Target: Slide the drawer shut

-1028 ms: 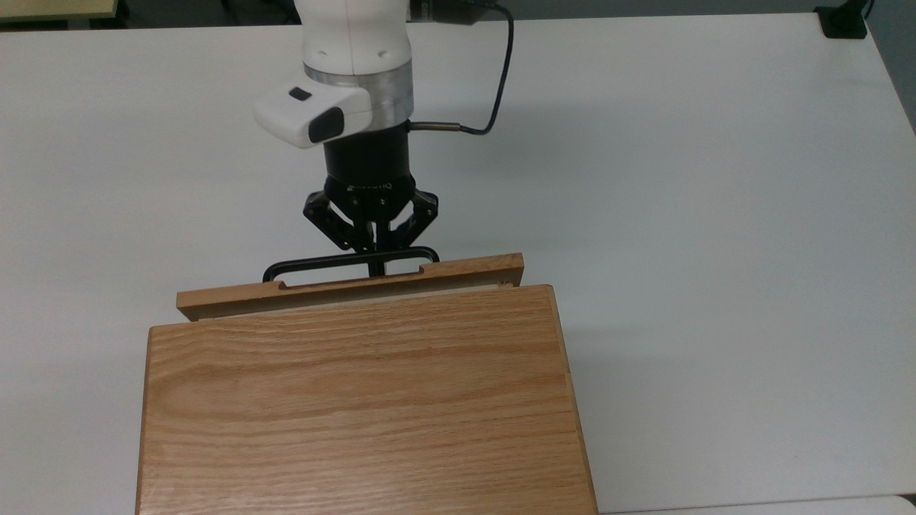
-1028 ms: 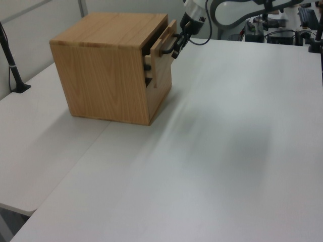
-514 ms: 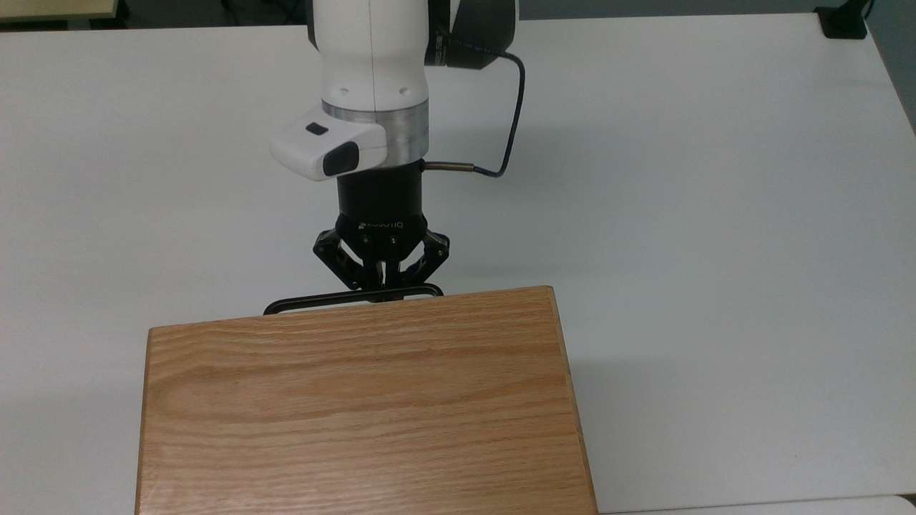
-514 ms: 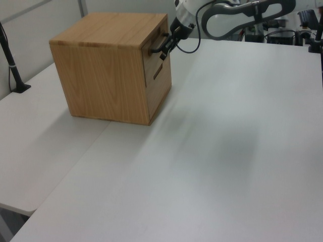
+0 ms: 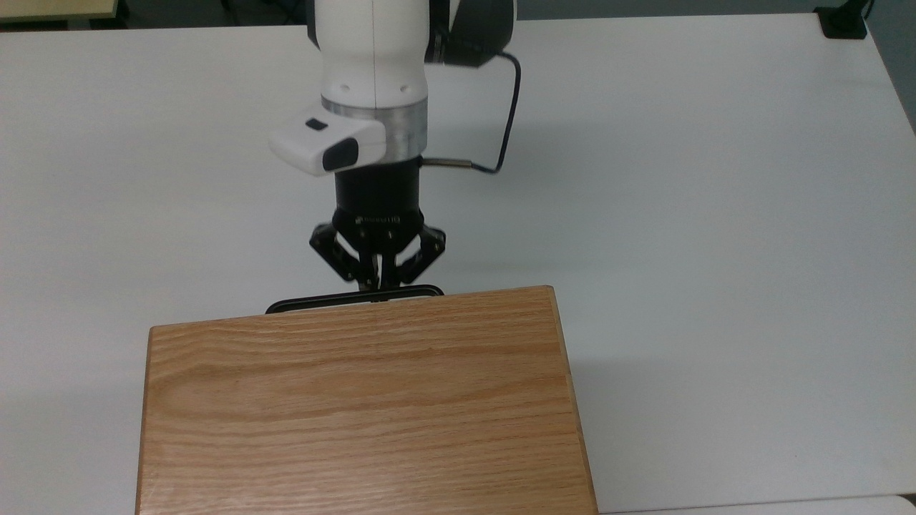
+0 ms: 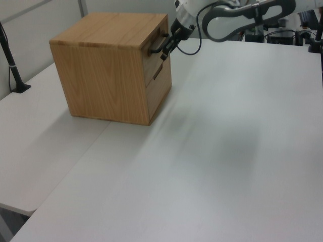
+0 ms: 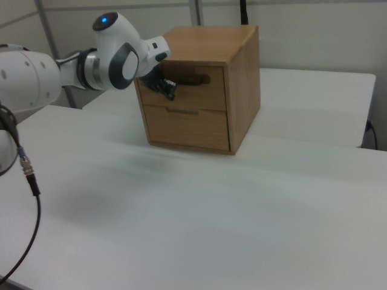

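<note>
The drawer (image 7: pixel 196 92) is the upper one in the oak cabinet (image 5: pixel 358 400). Its front sits flush with the cabinet face in the right view and in the left view, drawer (image 6: pixel 157 56). In the top view the cabinet's top hides the drawer, and just its black bar handle (image 5: pixel 315 300) sticks out past the edge. My gripper (image 5: pixel 379 285) is shut, its tips together at the handle's middle, pointing at the drawer front. The gripper (image 7: pixel 168 90) stands at the handle (image 7: pixel 192 79), toward the right view's left end of it.
A second drawer (image 7: pixel 187 127) lies shut below the first. The cabinet stands on a white table (image 5: pixel 715 214) with wide bare surface around it. A black post (image 6: pixel 11 65) rises at the left view's left edge. A cable (image 5: pixel 509 107) loops off the wrist.
One second ago the drawer stuck out of the cabinet with my shut gripper against it. It has slid in until flush. Since then the gripper has barely moved.
</note>
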Tool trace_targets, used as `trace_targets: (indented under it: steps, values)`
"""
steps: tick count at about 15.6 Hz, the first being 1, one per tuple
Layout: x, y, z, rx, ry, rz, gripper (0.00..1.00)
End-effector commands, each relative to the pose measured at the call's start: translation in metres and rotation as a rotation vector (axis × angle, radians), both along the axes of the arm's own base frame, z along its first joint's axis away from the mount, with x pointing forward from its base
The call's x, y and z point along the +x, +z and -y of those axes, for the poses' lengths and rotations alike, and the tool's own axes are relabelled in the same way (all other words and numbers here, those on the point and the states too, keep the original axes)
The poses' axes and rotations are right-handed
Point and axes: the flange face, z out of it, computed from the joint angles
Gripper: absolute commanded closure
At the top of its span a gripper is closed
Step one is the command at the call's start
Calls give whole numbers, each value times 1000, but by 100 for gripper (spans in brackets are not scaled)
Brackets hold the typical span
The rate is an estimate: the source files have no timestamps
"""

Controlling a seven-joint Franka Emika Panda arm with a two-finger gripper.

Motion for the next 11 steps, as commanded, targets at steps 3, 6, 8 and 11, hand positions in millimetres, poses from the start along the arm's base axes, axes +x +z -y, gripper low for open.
trace_targets:
  steps: [3,6,8,11]
  values:
    - [-107,68,6,38,-66,-313,87]
    - [-154,103,8,36,-62,-460,57]
    - [-180,115,8,9,-12,-541,21]
    - [-200,117,8,0,-5,-607,0]
